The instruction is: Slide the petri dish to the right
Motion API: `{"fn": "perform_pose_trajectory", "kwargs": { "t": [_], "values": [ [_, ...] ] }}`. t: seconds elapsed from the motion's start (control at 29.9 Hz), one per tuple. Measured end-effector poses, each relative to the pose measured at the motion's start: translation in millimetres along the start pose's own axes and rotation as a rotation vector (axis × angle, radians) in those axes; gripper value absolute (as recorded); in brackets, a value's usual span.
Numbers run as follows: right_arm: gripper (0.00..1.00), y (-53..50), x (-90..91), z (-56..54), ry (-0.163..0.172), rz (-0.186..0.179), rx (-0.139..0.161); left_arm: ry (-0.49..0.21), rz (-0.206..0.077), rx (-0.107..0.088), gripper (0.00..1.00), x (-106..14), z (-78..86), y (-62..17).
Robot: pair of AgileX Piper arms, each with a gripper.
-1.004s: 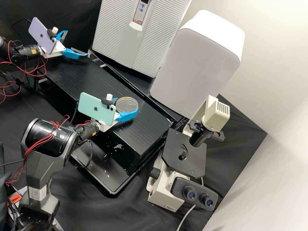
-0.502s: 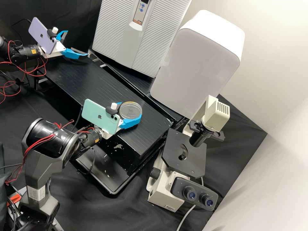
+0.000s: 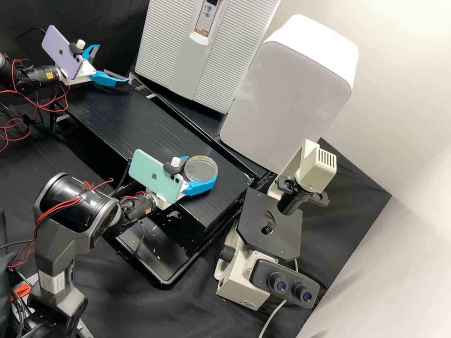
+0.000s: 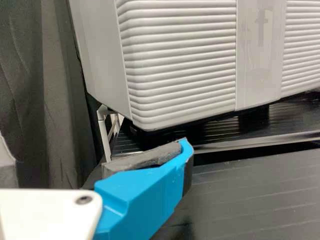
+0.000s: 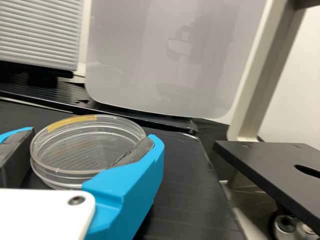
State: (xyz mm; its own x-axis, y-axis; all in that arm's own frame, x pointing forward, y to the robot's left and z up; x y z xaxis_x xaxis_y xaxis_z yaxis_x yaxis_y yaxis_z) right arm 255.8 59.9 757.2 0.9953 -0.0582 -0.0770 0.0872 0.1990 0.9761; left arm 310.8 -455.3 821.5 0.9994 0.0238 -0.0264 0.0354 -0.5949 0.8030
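- Right gripper clamped across the petri dish on the desk.
- Dish judged light, rigid, brittle, slippery; grip low on its side wall.

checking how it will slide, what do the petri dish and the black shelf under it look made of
Petri dish: clear, glossy plastic or glass; the shelf's ribs show through. Black shelf: satin, finely ribbed, perhaps painted metal or plastic.
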Motion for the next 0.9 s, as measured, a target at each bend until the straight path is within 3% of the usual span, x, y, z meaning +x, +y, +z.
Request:
{"fn": "perform_pose_trajectory", "kwargs": {
  "t": [0.23,0.27,0.74,0.9],
  "values": [
    [0.00,1.0,1.0,1.8,0.001,0.000,-0.003,0.000,0.000,0.000,1.00,0.0,0.0,0.0],
    [1.00,1.2,1.1,2.1,0.002,0.001,-0.004,0.000,0.000,0.000,1.00,0.0,0.0,0.0],
    [1.00,1.5,1.5,2.3,-0.003,0.002,0.000,0.000,0.000,0.000,1.00,0.0,0.0,0.0],
    [1.00,1.6,1.6,2.8,-0.028,0.009,0.014,0.000,0.000,0.000,1.00,0.0,0.0,0.0]
  ]
}}
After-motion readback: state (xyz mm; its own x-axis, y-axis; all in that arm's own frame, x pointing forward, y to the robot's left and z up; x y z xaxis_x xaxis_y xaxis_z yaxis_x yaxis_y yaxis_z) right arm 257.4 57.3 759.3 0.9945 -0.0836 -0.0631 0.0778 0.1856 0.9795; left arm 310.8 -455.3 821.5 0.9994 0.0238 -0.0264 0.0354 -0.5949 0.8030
